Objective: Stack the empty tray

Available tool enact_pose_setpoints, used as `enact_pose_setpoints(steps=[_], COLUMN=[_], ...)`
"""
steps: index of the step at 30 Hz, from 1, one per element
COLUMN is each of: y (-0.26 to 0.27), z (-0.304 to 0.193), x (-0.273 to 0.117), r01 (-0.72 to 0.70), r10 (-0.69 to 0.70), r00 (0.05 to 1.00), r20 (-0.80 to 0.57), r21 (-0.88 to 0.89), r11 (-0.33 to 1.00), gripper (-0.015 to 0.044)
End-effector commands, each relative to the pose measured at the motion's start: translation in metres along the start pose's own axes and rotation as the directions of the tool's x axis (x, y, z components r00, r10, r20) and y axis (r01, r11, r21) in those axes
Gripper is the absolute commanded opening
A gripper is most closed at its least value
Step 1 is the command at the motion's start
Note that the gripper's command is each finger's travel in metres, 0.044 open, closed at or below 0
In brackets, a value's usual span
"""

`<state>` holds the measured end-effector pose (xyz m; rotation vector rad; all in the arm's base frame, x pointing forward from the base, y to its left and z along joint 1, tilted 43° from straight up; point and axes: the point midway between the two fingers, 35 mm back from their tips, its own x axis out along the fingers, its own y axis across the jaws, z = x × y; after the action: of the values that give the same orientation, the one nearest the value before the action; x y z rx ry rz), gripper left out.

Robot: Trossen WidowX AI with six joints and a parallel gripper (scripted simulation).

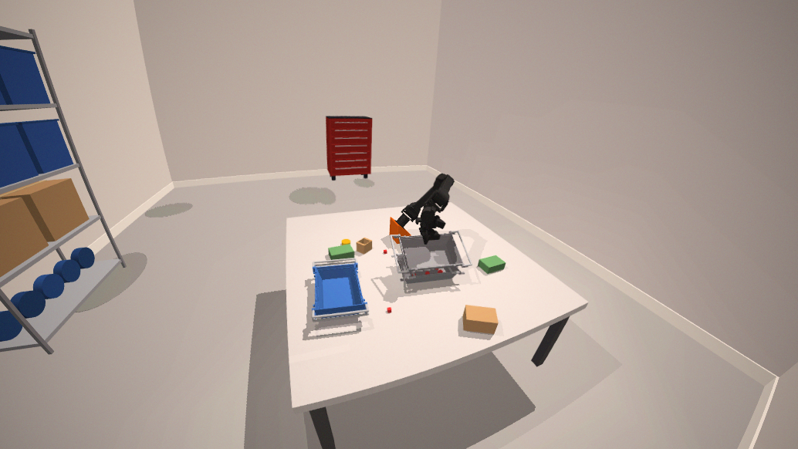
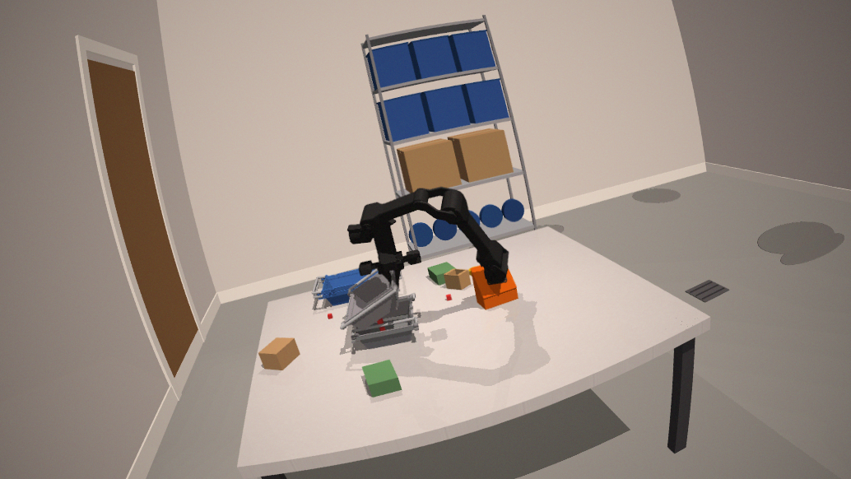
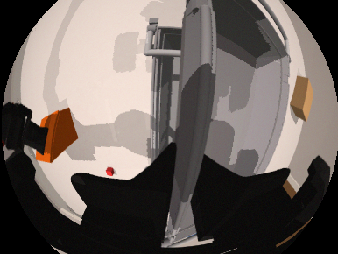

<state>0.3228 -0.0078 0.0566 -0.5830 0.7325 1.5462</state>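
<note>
My gripper [image 1: 428,240] [image 3: 179,147] is shut on a wall of the empty grey tray [image 1: 441,251] [image 2: 363,309] [image 3: 249,105]. That tray is steeply tilted and hangs over the loaded grey tray [image 1: 432,283] [image 2: 387,343] [image 3: 155,101], which stands on the table. Red blocks [image 1: 440,271] [image 2: 380,322] show inside the loaded tray. One wire bar [image 2: 383,335] [image 3: 163,52] of the loaded tray lies across its top near one end. The other bar is mostly hidden by the held tray, so its position is not clear.
A blue tray [image 1: 338,289] [image 2: 342,286] stands beside them. An orange block [image 1: 397,228] [image 2: 497,292] [image 3: 59,133] is by the arm's base. A tan block [image 1: 480,319] [image 2: 278,352] [image 3: 302,96], green blocks [image 1: 491,263] [image 1: 341,251] and a small open brown box [image 1: 363,245] stand around.
</note>
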Motion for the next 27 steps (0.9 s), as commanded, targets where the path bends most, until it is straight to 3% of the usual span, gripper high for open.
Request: enact_pose_setpoints(steps=[1, 27], y=[0.004, 0.013], z=[0.001, 0.001], x=[0.005, 0.021], r01=[-0.002, -0.002], r10=[0.002, 0.002], r00=[1.0, 1.0], r20=[0.002, 0.003], r21=[0.002, 0.002], r11=[1.0, 1.0], gripper=[0.0, 0.0])
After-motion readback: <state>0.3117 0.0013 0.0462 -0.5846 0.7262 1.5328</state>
